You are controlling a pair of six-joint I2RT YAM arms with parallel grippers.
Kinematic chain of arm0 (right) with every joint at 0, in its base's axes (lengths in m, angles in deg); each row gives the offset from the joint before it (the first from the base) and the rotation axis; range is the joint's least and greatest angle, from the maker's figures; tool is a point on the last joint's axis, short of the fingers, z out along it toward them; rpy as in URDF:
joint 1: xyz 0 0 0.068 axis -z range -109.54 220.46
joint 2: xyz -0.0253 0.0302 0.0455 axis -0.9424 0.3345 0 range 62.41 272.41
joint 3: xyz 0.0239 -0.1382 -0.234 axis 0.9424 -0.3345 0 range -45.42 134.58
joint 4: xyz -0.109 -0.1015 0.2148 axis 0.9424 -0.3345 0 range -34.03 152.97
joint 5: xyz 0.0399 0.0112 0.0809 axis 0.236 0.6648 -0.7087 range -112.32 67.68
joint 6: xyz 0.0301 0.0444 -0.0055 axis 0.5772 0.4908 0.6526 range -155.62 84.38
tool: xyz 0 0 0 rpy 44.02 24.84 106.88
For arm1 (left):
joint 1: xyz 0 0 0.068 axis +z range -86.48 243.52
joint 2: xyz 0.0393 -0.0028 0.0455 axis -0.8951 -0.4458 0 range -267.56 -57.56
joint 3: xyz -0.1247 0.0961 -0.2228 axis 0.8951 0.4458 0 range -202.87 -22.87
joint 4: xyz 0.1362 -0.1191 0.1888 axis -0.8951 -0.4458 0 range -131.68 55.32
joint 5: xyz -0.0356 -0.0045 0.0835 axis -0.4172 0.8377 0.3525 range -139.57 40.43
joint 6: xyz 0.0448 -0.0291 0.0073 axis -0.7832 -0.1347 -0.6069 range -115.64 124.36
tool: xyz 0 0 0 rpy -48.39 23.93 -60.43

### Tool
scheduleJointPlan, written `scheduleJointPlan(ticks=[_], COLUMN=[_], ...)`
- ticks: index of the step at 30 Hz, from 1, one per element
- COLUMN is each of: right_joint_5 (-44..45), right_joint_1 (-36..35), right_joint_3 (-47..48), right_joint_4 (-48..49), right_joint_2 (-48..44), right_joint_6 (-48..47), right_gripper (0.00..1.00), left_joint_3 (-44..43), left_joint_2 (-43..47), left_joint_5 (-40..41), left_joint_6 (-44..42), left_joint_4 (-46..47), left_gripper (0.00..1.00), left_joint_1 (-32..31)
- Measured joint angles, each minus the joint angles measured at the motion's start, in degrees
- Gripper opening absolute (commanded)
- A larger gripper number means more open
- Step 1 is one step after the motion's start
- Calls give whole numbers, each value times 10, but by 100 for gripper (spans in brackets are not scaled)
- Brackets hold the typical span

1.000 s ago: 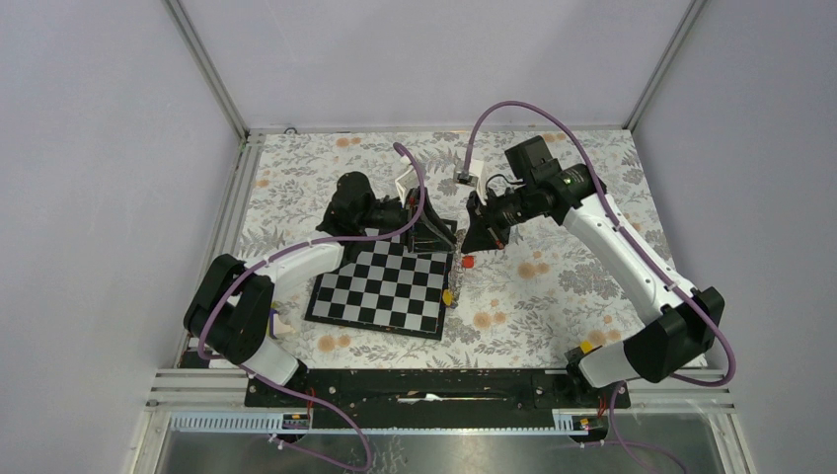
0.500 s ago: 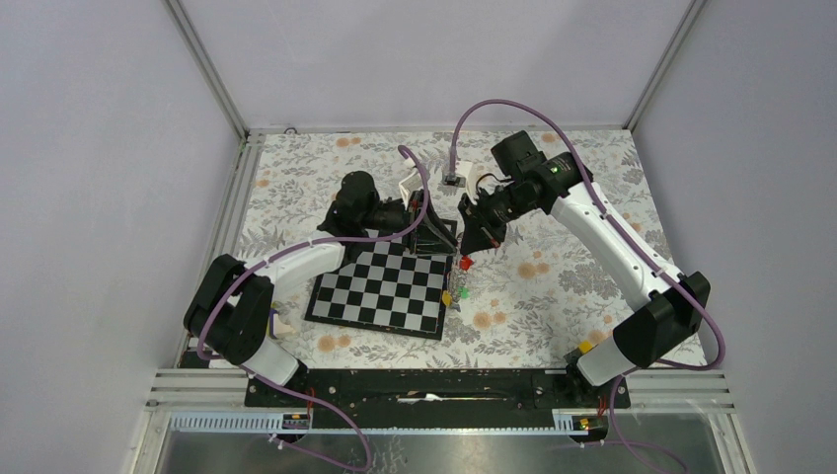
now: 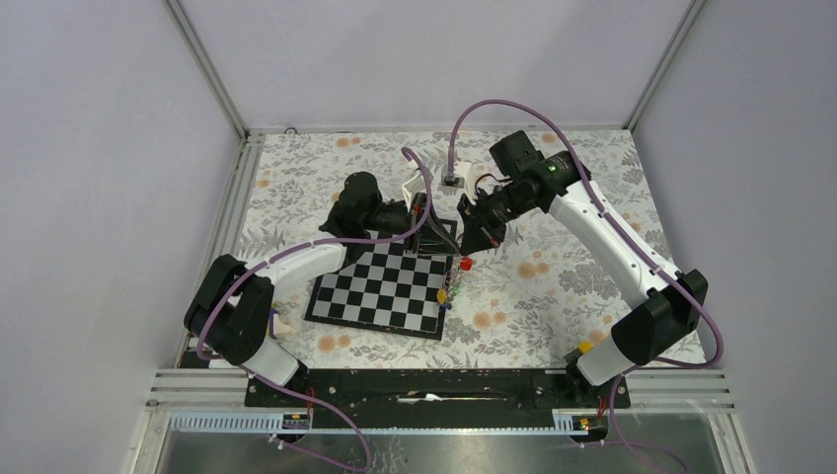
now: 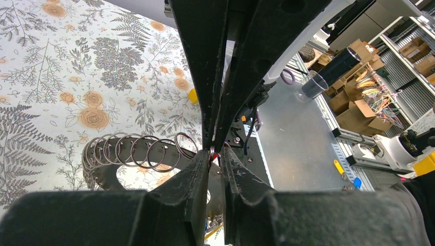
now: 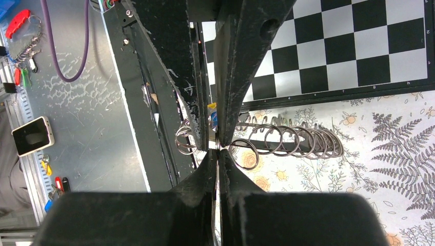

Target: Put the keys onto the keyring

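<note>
Both grippers meet tip to tip above the far right corner of the chessboard (image 3: 380, 286). My left gripper (image 3: 446, 237) is closing on the keyring (image 4: 212, 152), which shows edge-on as a thin metal strip between its fingertips in the left wrist view (image 4: 215, 154). My right gripper (image 3: 472, 242) is shut on the same keyring (image 5: 217, 145) from the opposite side, as the right wrist view (image 5: 217, 149) shows. Keys hang below the grippers: a red tag (image 3: 465, 264), then a small bunch of yellow, green and blue tags (image 3: 450, 291). A blue and yellow tag (image 5: 213, 114) peeks out behind the fingers.
A row of several wire rings (image 4: 133, 151) hangs from the grippers and also shows in the right wrist view (image 5: 287, 139). The chessboard (image 5: 349, 46) lies on the floral cloth. Metal rails (image 3: 434, 385) run along the front edge.
My right arm swung a little left and its gripper stayed closed beside the left gripper. The left gripper shifted slightly. The hanging tags gathered into a tighter bunch under the grippers.
</note>
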Motion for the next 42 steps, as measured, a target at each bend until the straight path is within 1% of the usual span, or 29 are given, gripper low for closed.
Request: scheduleJointPlan(ticks=[3,7,11,12,19,21,22,26,29,33,38,42], right_joint_5=[3,5,8,8,10,9,8,-11,-44,-83,-115,-128], right_joint_1=[0,0,0,0,-1,-1,-1,10,34,51,53,54], right_joint_3=[0,0,0,-1,-18,-24,-28,-47,-68,-80,-96,-110], right_joint_4=[0,0,1,1,22,34,42,81,114,136,152,162], right_joint_2=[0,0,0,0,-7,-14,-20,-49,-73,-80,-84,-89], right_joint_6=[0,-1,-2,-2,-2,-2,-1,3,10,15,17,17], right_gripper=[0,0,0,1,26,30,31,31,31,31,31,29], left_joint_3=[0,0,0,-1,-7,-7,-7,-7,-7,-7,-2,1], left_joint_2=[0,0,0,0,0,0,0,0,0,0,0,0], left_joint_5=[0,0,0,0,-2,-4,-5,-9,-13,-18,-26,-29], left_joint_6=[-1,-5,-11,-14,-35,-34,-31,-2,34,68,89,97], left_joint_4=[-1,-2,-8,-11,-45,-53,-53,-29,16,63,82,86], left_gripper=[11,1,0,0,0,0,0,0,0,0,0,0], left_joint_1=[0,0,0,0,0,0,0,0,1,2,3,3])
